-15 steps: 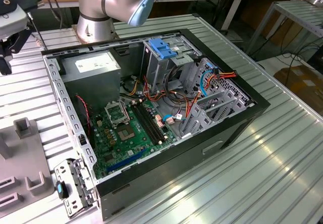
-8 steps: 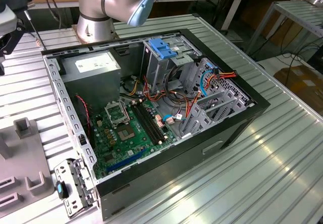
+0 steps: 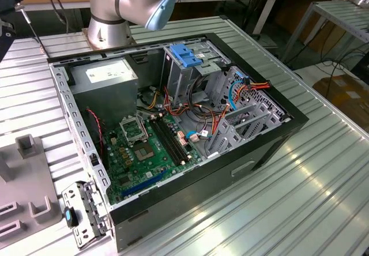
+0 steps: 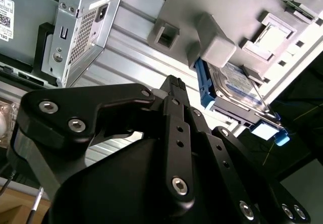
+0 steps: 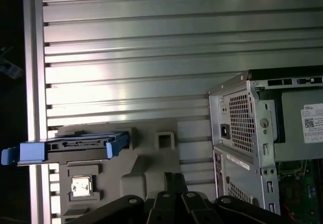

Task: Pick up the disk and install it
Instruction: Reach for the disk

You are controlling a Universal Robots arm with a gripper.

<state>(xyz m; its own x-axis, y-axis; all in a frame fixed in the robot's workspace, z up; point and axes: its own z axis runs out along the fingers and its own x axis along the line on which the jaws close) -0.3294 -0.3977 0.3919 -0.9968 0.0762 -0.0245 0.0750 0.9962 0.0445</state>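
Pick-up not begun: gripper apart from disk in grey fixture on worktop, fingers clenched, empty. Likely calls for releasing, aligning.

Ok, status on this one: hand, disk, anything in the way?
Hand apart from the disk, near the grey fixture. Disk seated in that fixture, not yet picked up. Nothing seen between hand and disk.

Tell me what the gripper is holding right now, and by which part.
Nothing: the disk sits in the grey fixture, clear of the gripper.
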